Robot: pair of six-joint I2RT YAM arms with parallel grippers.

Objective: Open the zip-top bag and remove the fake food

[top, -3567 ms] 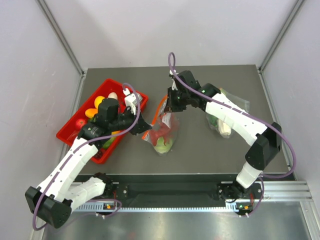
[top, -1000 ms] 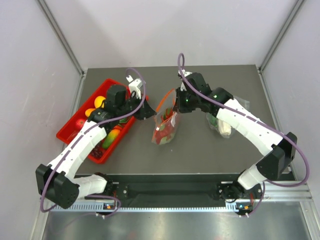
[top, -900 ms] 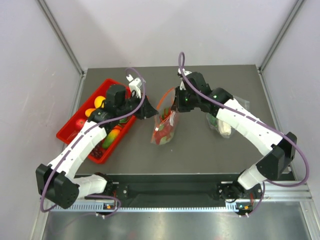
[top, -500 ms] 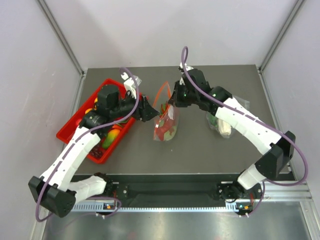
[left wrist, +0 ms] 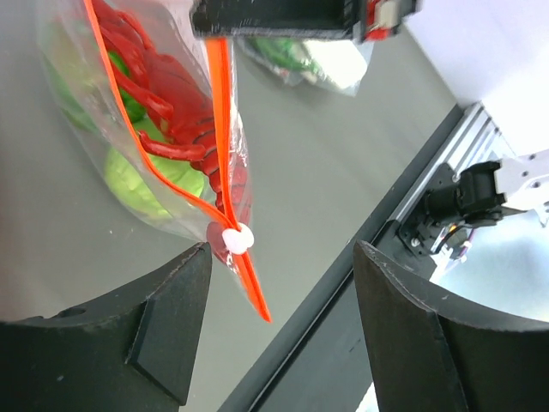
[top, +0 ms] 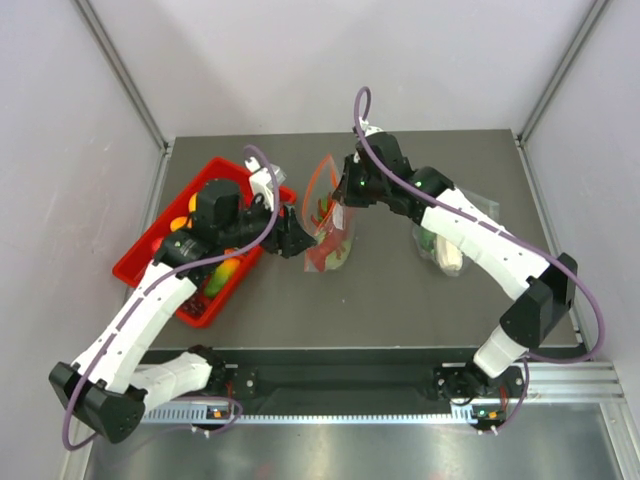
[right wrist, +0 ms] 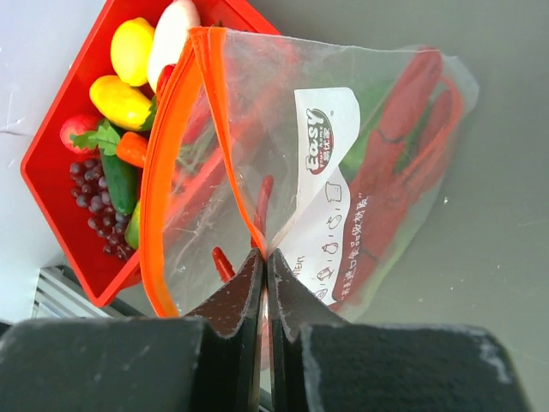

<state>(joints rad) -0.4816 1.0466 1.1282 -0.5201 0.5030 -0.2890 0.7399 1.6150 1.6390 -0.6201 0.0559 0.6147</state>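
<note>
Zip-top bag [right wrist: 360,172] is pinched by right tool [right wrist: 264,260]; left tool [left wrist: 281,257] gapes.

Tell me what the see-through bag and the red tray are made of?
The zip-top bag looks like thin clear plastic film: see-through, wrinkled, shiny. The red tray seems hard, smooth plastic, glossy and evenly coloured, though I can't be sure.

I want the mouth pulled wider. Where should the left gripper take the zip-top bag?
Probably the free orange lip of the zip-top bag, opposite the lip the right gripper pinches, coming from the red tray side: it bows outward from the pinched lip, so the open left gripper can straddle its edge.
</note>
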